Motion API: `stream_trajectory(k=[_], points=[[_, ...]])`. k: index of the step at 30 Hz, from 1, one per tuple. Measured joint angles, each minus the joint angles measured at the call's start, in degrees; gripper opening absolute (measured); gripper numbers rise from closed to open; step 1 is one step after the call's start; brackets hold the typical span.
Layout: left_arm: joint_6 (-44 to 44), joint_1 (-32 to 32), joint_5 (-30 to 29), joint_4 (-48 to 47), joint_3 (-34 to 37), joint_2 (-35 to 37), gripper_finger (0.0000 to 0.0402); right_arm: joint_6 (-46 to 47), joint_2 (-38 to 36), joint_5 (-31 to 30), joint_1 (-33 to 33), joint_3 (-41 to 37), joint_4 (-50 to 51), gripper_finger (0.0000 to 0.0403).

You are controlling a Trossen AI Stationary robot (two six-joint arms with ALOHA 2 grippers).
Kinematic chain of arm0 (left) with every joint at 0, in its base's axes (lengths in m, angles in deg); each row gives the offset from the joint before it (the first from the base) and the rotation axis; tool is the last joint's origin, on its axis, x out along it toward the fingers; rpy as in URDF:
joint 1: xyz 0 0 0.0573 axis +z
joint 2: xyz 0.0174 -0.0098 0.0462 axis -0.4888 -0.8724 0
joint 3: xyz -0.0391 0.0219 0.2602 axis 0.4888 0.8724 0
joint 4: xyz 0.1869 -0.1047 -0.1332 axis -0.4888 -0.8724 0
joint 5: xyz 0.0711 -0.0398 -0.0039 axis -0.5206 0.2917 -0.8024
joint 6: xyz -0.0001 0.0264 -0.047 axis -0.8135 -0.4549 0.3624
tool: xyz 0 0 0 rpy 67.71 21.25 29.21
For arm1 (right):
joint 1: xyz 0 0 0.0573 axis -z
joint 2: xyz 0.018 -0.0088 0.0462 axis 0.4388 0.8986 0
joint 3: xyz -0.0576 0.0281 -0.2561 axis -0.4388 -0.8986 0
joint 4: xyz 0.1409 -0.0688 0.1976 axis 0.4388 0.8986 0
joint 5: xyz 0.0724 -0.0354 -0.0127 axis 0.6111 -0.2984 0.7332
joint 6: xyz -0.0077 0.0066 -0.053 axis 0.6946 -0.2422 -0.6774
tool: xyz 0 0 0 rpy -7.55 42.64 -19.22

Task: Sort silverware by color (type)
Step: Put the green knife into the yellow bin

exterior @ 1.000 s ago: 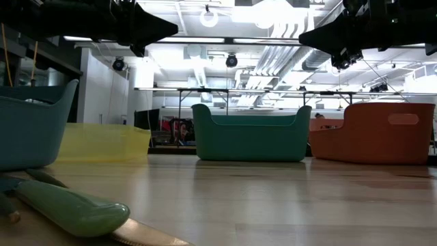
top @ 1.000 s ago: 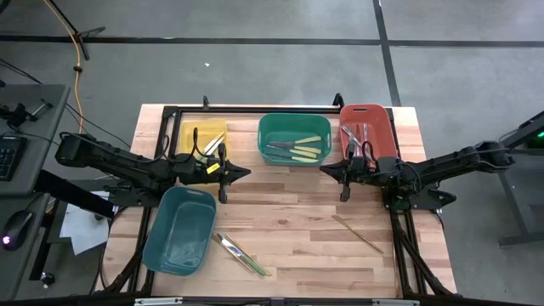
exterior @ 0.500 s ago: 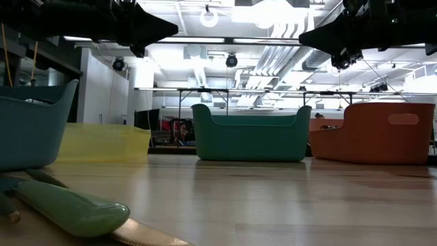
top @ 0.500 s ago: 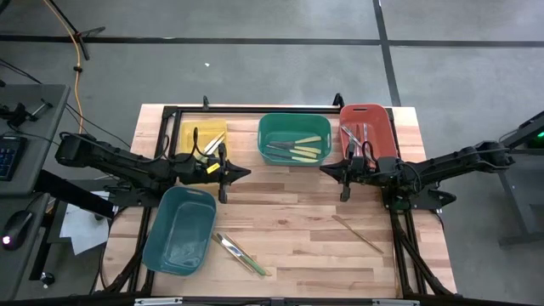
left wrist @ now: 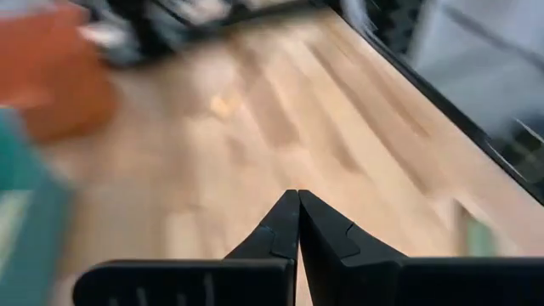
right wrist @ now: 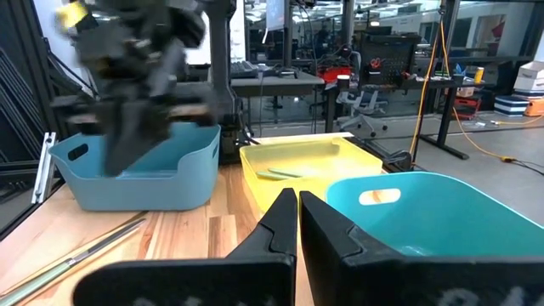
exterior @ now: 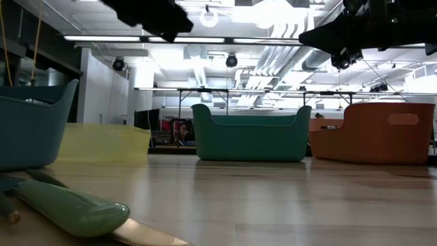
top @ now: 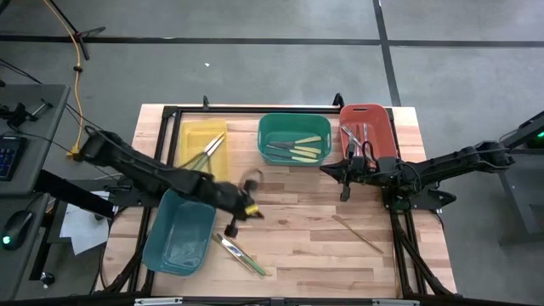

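The left gripper [top: 252, 212] hangs above the bare table [top: 306, 229] just off the upper right corner of the blue bin [top: 179, 230], blurred in the high view; its fingers [left wrist: 285, 223] are pressed together and carry nothing. The right gripper [top: 324, 168] hangs over the table just in front of the gap between the green bin [top: 294, 140] and the red bin [top: 369, 133], fingers [right wrist: 289, 212] likewise closed and empty. Silverware lies in five places. The yellow bin [top: 202, 146] holds a few pieces [top: 212, 145] lying slantwise, their colours not clear. The green bin holds several utensils [top: 296, 149], some with yellow handles, some grey. The red bin holds a few grey pieces [top: 355, 136] near its left side. On the table, two or three utensils [top: 240, 253] with green and tan handles lie side by side, slanted, near the lower right corner of the blue bin and below the left gripper. One tan wooden piece [top: 357, 233] lies alone, slanted, on the right half of the table, below the right arm. No utensil is evident in the blue bin. In the low view a green handle [exterior: 68, 208] lies close to the camera beside the blue bin
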Motion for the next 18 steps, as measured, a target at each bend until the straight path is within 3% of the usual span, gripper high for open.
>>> stream_trajectory(k=[5,9,18], points=[[4.33,-4.54,3.72,-21.81,-14.87,-8.15,0.0,-0.22,0.0,0.0,0.01,0.0,0.29,0.0],[8.54,-7.9,6.11,-32.86,-23.11,-13.86,0.0,0.0,0.0,0.02,0.0,0.0,0.27,0.0],[15.89,-15.63,7.85,-40.65,-26.29,-24.65,0.0,0.2,-0.02,0.03,0.01,0.0,0.29,0.0]])
